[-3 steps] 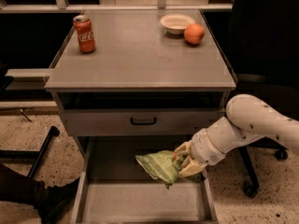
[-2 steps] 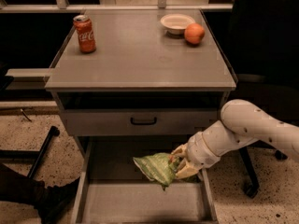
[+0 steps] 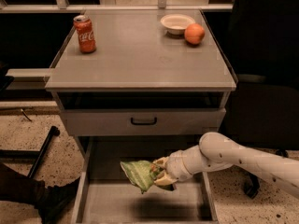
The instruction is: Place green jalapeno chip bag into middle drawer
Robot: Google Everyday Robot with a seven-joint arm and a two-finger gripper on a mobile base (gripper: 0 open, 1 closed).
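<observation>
The green jalapeno chip bag (image 3: 138,172) is a crinkly light-green foil bag, held in the air above the floor of the open middle drawer (image 3: 140,204). My gripper (image 3: 160,174) is shut on the bag's right end, with the white arm reaching in from the lower right. The bag casts a shadow on the drawer floor below it. The drawer is a wide grey tray pulled out under the cabinet.
A grey drawer front with a black handle (image 3: 143,121) sits above the open drawer. On the cabinet top stand a red soda can (image 3: 85,33), a white bowl (image 3: 177,23) and an orange (image 3: 194,33). A black chair stands at the right.
My gripper has moved left and down with the bag, further over the middle of the drawer.
</observation>
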